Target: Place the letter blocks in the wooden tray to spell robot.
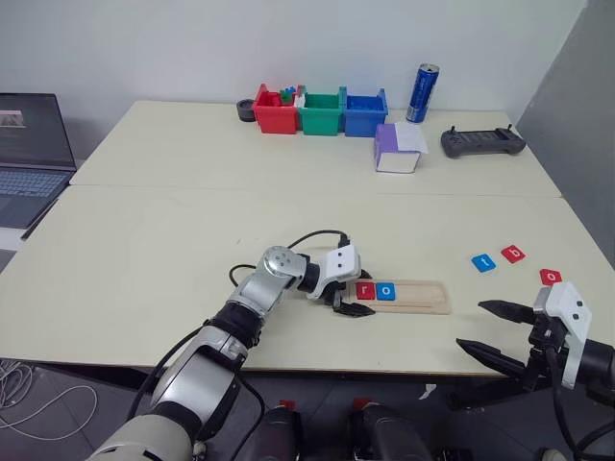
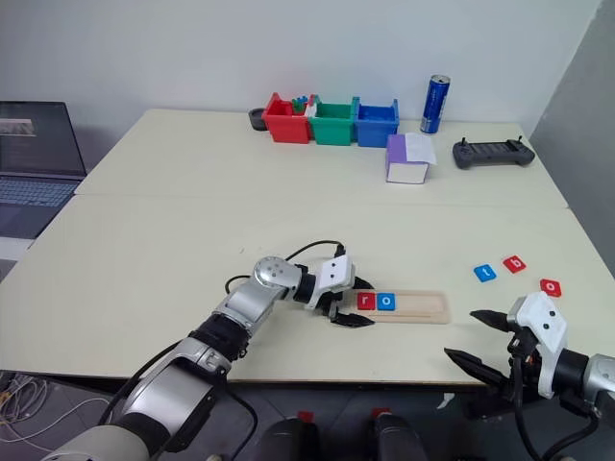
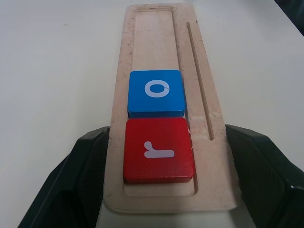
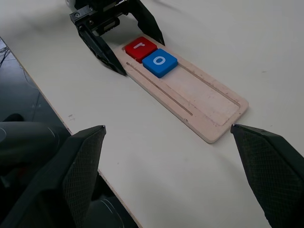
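Fingers of my right end effector point(image 1: 495, 328) stand spread wide and empty, hovering near the surface's near edge, off the free end of the wooden tray point(image 1: 423, 296). My left end effector point(image 3: 161, 190) sits at the tray's other end, its fingers straddling that end, one on each long side; I judge they brace the tray, though I cannot tell whether they actually press it. Inside the tray lie the red r block point(image 3: 158, 149) at my left end, then the blue o block point(image 3: 156, 92) touching it; the rest of the recess is bare.

Farther out to my right, on the surface point(image 1: 192, 221), wait the red o block point(image 1: 550, 277), the red b block point(image 1: 513, 254) and the blue t block point(image 1: 483, 261), the b and t just beside each other.

Next letter should be b. Trouble I foresee: b and t lie so close that wide fingers could nudge the t or pick the wrong tile. Dropping a tile tilted on the rim could jolt the tray and shift the seated letters. Beyond stand plastic bins point(image 1: 320, 112), a can point(image 1: 422, 92) and a controller point(image 1: 483, 141).
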`<state>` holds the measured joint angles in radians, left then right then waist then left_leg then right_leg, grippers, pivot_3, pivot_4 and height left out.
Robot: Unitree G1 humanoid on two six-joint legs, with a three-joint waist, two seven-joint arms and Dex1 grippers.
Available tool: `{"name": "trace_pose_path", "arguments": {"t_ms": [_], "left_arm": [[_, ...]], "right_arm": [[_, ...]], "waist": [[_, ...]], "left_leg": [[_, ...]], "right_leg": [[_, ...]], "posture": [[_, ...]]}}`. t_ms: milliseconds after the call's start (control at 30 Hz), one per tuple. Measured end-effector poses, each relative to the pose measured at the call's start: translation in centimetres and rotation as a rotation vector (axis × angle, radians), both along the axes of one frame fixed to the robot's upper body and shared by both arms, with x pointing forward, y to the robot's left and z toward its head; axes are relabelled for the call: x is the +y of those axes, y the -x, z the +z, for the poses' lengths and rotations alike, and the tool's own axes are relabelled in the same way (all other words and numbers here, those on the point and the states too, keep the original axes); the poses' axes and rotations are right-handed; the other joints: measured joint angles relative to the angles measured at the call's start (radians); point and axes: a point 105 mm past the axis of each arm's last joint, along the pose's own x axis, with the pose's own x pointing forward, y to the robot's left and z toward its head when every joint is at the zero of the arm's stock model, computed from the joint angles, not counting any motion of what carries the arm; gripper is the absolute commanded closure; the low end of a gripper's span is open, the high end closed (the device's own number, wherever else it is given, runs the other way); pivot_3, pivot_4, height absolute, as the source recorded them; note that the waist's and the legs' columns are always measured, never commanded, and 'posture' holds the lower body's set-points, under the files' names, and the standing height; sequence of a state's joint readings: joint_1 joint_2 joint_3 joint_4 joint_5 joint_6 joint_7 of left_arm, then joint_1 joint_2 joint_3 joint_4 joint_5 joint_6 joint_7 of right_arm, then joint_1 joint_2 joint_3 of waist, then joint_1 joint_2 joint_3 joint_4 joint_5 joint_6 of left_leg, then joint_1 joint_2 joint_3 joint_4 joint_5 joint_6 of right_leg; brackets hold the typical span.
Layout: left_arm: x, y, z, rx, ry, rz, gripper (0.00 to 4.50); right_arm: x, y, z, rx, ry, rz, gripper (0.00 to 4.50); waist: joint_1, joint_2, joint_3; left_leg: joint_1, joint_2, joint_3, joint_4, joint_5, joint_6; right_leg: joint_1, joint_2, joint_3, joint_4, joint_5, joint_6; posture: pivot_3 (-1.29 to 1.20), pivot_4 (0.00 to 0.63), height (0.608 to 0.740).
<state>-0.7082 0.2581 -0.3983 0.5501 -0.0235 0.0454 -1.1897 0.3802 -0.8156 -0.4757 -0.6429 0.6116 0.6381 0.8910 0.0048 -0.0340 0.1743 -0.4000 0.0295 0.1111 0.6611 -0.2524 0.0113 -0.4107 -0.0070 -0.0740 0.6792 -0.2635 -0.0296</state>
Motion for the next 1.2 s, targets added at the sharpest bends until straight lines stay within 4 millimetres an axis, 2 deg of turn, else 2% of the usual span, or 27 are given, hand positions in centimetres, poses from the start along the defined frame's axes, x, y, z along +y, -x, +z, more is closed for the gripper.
{"name": "trace_pose_path", "arguments": {"t_ms": [267, 567, 933, 1200], "left_arm": [[1.6, -0.3, 0.1, 0.007, -0.003, 0.049, 1.11], [4.5, -2.9, 0.9, 0.015, -0.011, 0.097, 1.11], [3.9, -3.3, 1.4, 0.034, -0.005, -0.005, 1.11], [3.8, -3.6, 1.2, 0.035, -0.032, -0.005, 1.11]], "right_arm": [[0.5, -0.7, 0.4, -0.023, -0.01, 0.026, 0.0], [1.1, -1.6, 1.0, -0.039, -0.007, 0.074, 0.0], [1.6, -1.8, 0.8, -0.031, -0.016, 0.097, 0.0], [1.5, -1.6, 0.4, -0.011, -0.018, 0.09, 0.0]], "waist": [[-0.002, 0.0, 0.0], [0.0, -0.001, 0.0], [0.001, -0.001, 0.001], [-0.001, -0.001, 0.001]], "left_leg": [[0.0, 0.0, 0.0, 0.0, 0.0, 0.0], [-0.001, 0.0, 0.0, 0.0, 0.0, 0.0], [-0.001, 0.0, 0.0, 0.0, 0.0, 0.0], [-0.001, 0.0, 0.0, 0.0, 0.0, 0.0]], "right_leg": [[0.0, 0.0, 0.0, 0.0, 0.0, 0.0], [0.0, 0.0, 0.0, -0.001, 0.0, 0.0], [0.0, 0.0, 0.0, -0.001, 0.0, 0.0], [0.0, 0.0, 0.0, -0.001, 0.0, 0.0]], "posture": [[0.0, 0.15, 0.74], [0.0, 0.15, 0.74], [0.0, 0.15, 0.74], [0.0, 0.15, 0.74]]}}
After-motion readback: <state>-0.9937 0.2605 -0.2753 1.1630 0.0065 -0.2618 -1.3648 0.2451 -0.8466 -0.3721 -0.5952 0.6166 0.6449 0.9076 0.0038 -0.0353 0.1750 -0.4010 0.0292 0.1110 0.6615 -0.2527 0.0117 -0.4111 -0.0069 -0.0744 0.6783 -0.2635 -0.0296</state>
